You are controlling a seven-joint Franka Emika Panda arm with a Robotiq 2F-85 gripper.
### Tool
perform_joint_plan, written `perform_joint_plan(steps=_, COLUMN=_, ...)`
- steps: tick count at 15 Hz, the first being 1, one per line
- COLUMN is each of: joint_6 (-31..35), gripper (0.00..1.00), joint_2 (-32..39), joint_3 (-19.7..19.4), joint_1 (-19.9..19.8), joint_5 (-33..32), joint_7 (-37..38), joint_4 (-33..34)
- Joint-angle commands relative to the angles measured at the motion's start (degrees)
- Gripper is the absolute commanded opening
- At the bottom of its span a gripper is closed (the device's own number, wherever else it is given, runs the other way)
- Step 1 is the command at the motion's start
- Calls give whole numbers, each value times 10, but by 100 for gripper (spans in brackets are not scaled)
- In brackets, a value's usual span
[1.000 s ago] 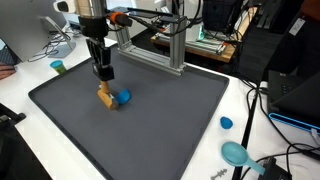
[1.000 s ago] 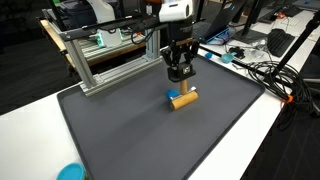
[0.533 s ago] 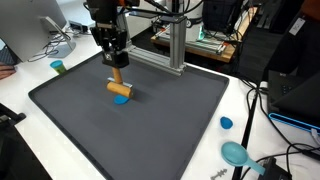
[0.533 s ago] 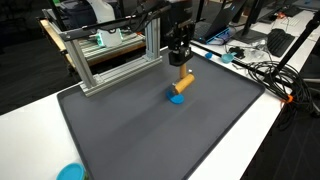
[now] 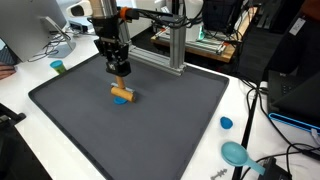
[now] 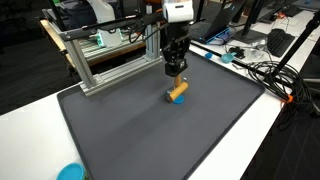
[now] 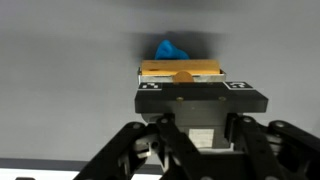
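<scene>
Wooden cylinder [image 5: 122, 94] touching a blue piece [image 5: 119, 101], directly under the fingers [image 5: 118, 72].
Clamped on the cylinder. In wrist view, cylinder [image 7: 180, 69] right at the fingertips, blue piece [image 7: 168, 48] just beyond. Risks: cylinder slipping off the blue piece onto the dark mat [image 5: 170, 110] if nudged sideways, or tilting if pinched near 1 end. Metal frame [image 6: 110, 62] close behind the fingers, near enough to be struck on a wide swing. Blue cap [image 5: 226, 123] and teal scoop [image 5: 236, 153] well apart, at the table [image 5: 20, 100] edge.

Wooden cylinder [image 5: 121, 94] now over blue piece [image 5: 120, 101]
</scene>
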Motion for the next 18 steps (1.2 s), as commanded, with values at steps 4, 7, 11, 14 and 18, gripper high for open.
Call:
perform_joint_plan(steps=4, joint_6=-49, gripper=22, joint_2=26, joint_3=-22, joint_1=15, joint_5=-52, joint_7=35, joint_4=26)
perform_joint_plan(steps=7, joint_6=-91, gripper=22, joint_2=30, joint_3=-23, joint_1=18, joint_5=-64, joint_7=41, joint_4=36)
perform_joint_plan(steps=11, joint_6=-88, gripper=22, joint_2=42, joint_3=-19, joint_1=15, joint_5=-54, joint_7=37, joint_4=44)
perform_joint_plan(steps=14, joint_6=-89, gripper=22, joint_2=52, joint_3=-20, joint_1=16, joint_5=-54, joint_7=43, joint_4=49)
perform_joint_plan(steps=18, joint_6=-73, gripper=47, joint_2=27, joint_3=-9, joint_1=12, joint_5=-33, joint_7=34, joint_4=53)
